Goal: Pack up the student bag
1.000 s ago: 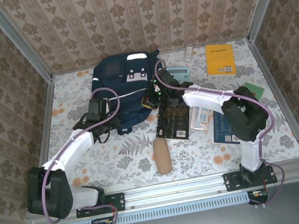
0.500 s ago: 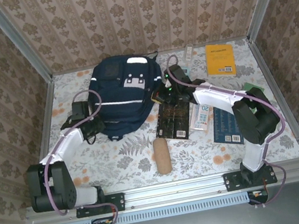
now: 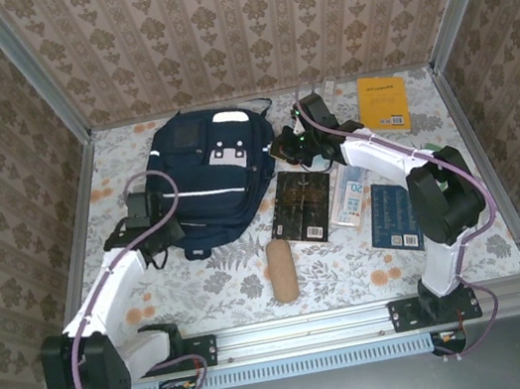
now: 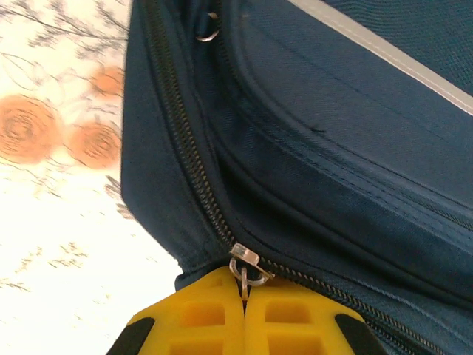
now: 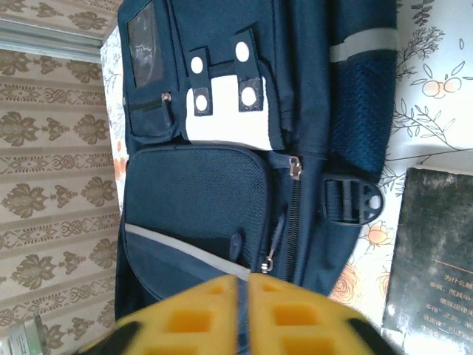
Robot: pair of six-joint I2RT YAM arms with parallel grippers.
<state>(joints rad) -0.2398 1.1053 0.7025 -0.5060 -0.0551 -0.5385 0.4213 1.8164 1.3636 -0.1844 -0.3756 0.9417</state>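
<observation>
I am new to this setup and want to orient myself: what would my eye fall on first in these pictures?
The big navy student bag lies at the far left-centre of the flowered table. The left gripper pinches its zipper pull at the bag's left edge. Right of the bag lie a yellow book and a black book, with a brown roll nearer.

Student bag (image 3: 204, 174): navy blue, white reflective stripes, white front patch.
Zipper pull (image 4: 247, 265): silver metal.
Tabletop (image 3: 353, 264): white, grey fern and orange flower print.
Walls (image 3: 241, 27): beige damask wallpaper.
Yellow book (image 3: 383, 102), upper right.
Black book (image 3: 303, 204), centre.
Roll (image 3: 282, 269), lower centre: tan.
Left end effector (image 4: 244, 296), right end effector (image 5: 242, 287): yellow fingers.
Arms (image 3: 114, 281): white links, black joints, purple cables.
</observation>
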